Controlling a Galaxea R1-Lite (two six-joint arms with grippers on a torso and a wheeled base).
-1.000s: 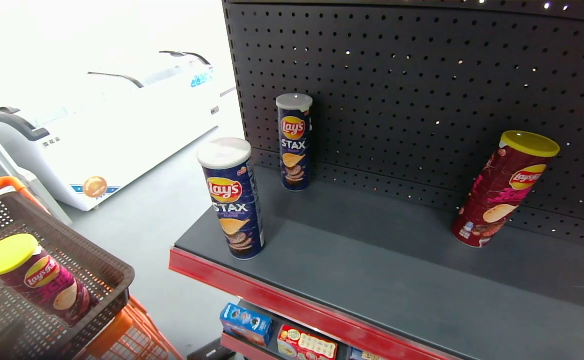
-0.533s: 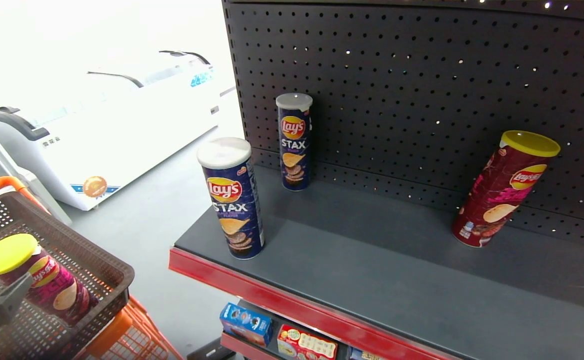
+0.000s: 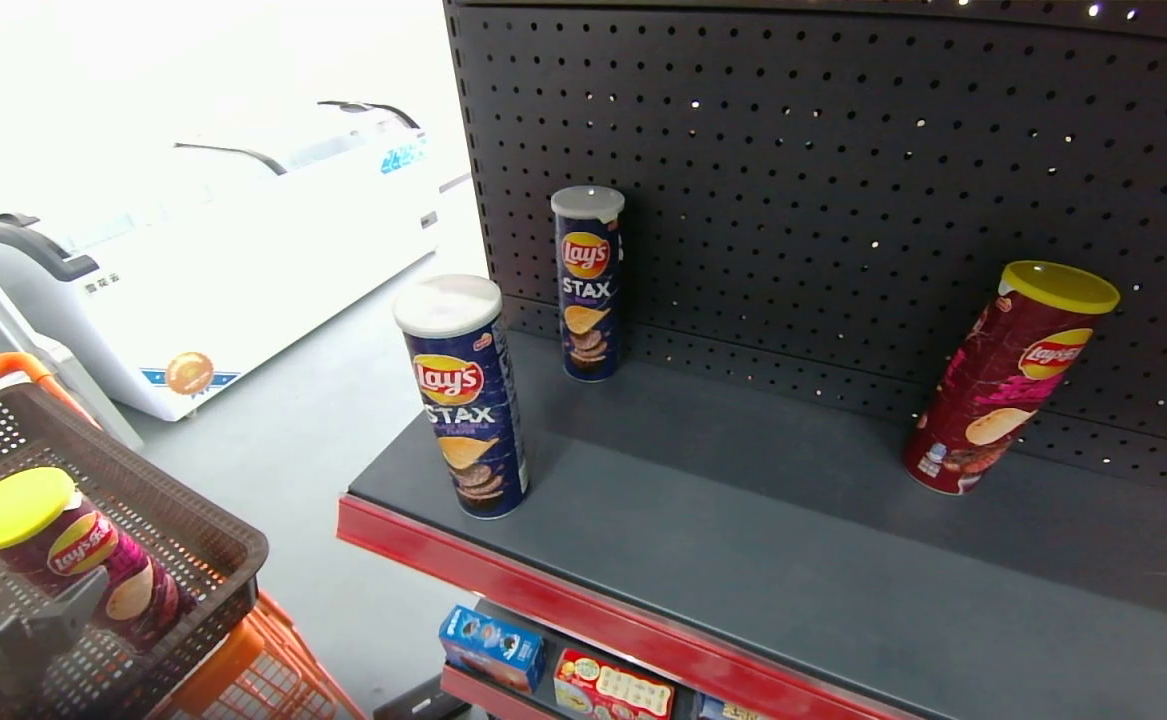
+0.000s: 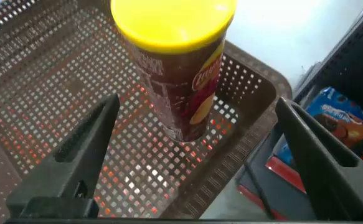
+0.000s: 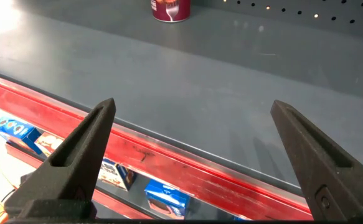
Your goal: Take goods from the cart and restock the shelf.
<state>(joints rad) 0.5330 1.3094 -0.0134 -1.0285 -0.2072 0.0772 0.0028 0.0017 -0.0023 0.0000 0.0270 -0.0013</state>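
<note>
Now,
- the red can (image 3: 73, 560), with a yellow lid, stands in the brown basket (image 3: 213, 545) at the lower left of the head view; the basket sits on the orange cart (image 3: 253, 670)
- the left claw (image 4: 197, 102) is spread wide and grips nothing; in its wrist view the dark fingers (image 4: 81, 155) rise from the lower corners, one on each side of the red can; both are clear of the can, which stands on the basket's mesh floor beyond them
- in the head view one finger of that claw shows at the lower left edge, just beside the can's lower half
- the right claw (image 5: 193, 104) is likewise wide open and empty; it hangs over the grey shelf (image 3: 743, 540), near the red strip (image 3: 543, 590) along the shelf's front edge
- the front blue can (image 3: 463, 400) stands upright near the shelf's front left corner; the rear blue can (image 3: 588, 285) stands upright behind it, by the black pegboard (image 3: 843, 150); the two are apart
- the shelf can (image 3: 1003, 385), red with a yellow lid, is at the right of the head view, well apart from the blue cans; it looks tilted, lid toward the upper right; I cannot tell whether the lid touches the pegboard
- small boxes (image 3: 493, 645) lie on a lower shelf at the bottom centre, under the red strip
- a white freezer (image 3: 223, 260) stands at the upper left, beyond the cart
</note>
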